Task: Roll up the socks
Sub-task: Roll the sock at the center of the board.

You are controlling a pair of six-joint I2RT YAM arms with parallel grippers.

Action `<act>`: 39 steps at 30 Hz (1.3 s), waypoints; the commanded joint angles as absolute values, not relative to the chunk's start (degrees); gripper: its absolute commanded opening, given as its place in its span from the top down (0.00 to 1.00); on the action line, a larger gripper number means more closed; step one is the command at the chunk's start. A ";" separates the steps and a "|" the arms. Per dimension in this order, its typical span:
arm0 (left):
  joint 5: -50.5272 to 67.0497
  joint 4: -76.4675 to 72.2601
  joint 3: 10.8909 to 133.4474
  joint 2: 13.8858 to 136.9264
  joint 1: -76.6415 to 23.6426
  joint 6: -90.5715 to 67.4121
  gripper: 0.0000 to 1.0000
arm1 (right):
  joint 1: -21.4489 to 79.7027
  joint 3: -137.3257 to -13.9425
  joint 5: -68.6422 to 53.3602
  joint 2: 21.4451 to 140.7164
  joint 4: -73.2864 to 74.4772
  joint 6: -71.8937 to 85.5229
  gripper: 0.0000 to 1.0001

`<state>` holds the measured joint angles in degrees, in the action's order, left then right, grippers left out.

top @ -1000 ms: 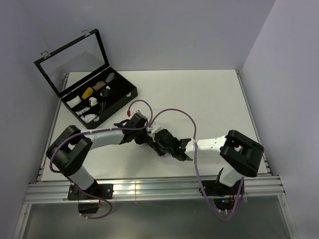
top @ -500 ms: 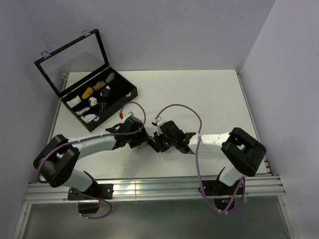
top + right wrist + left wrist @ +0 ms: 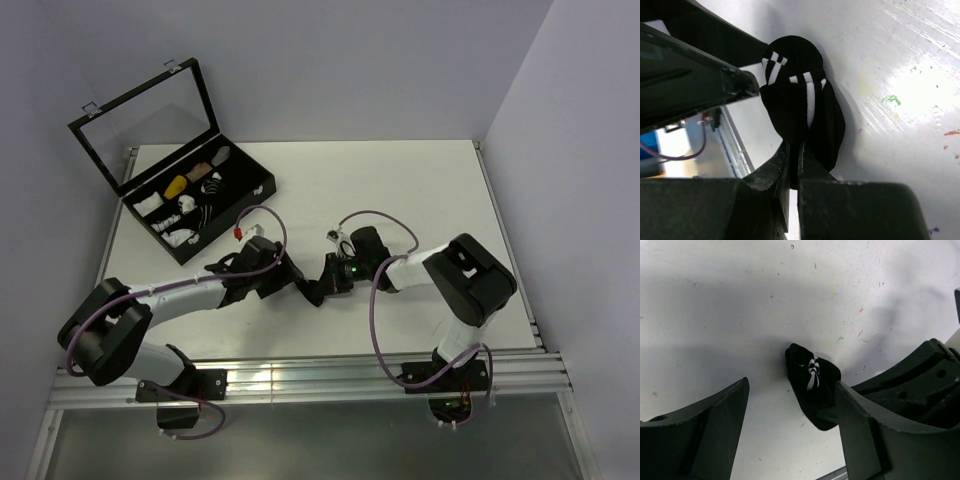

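Note:
The socks (image 3: 799, 107) are a bunched black bundle with thin white stripes, lying on the white table near its front middle (image 3: 311, 293). My right gripper (image 3: 793, 152) is shut on the bundle's lower edge, with black fabric pinched between its fingertips. It reaches the bundle from the right (image 3: 323, 288). My left gripper (image 3: 792, 390) is open, and the socks (image 3: 812, 382) lie just past its tips, close to its right finger (image 3: 865, 435). From above, the left gripper (image 3: 292, 282) sits right beside the bundle on its left.
A black case (image 3: 245, 196) with a raised clear lid (image 3: 140, 112) stands at the back left, holding several small rolled bundles. The metal rail (image 3: 300, 375) runs along the table's front edge. Purple cables loop over both arms.
My left gripper has opened and let go of the socks. My right gripper has shut on them and turned in place.

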<state>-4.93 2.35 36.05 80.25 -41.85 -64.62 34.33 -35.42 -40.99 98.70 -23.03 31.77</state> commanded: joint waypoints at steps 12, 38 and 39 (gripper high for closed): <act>-1.67 -1.76 38.50 86.48 -42.45 -64.07 0.31 | 28.74 -32.17 -51.33 108.54 -37.88 42.71 1.00; -0.53 6.94 45.70 93.69 -42.71 -61.08 0.94 | 48.06 -31.73 -4.85 74.54 -12.31 11.00 0.58; -0.53 7.12 45.88 93.78 -42.71 -60.91 0.94 | 48.95 -31.73 -3.44 74.27 -11.87 10.29 0.58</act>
